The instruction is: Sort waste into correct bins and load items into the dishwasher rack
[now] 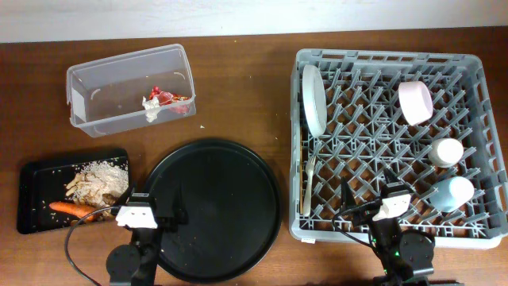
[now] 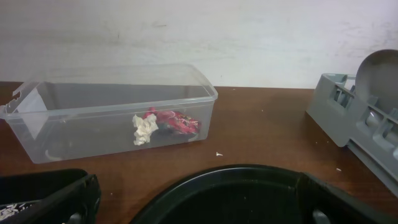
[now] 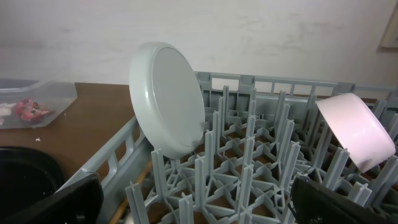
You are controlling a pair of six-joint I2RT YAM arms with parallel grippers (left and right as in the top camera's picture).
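Note:
The grey dishwasher rack [image 1: 476,147] holds the white plate [image 1: 313,99] on edge, the pink-white bowl [image 1: 416,102], the small white cup [image 1: 446,152], the pale blue cup [image 1: 452,193] and the white fork [image 1: 308,184]. The clear tub [image 1: 87,87] holds the red wrapper [image 1: 173,98] and a white scrap [image 1: 151,106]. The flat black tray [image 1: 32,199] holds rice-and-pasta scraps [image 1: 99,179] and the carrot [image 1: 73,208]. My left gripper [image 1: 155,213] is open and empty over the round tray's left rim. My right gripper [image 1: 373,202] is open and empty over the rack's front edge.
A large round black tray [image 1: 213,208] lies in the middle, also low in the left wrist view [image 2: 249,193]. The right wrist view shows the plate [image 3: 168,99] and bowl [image 3: 357,130] among the pegs. Crumbs dot the wooden table [image 1: 238,79].

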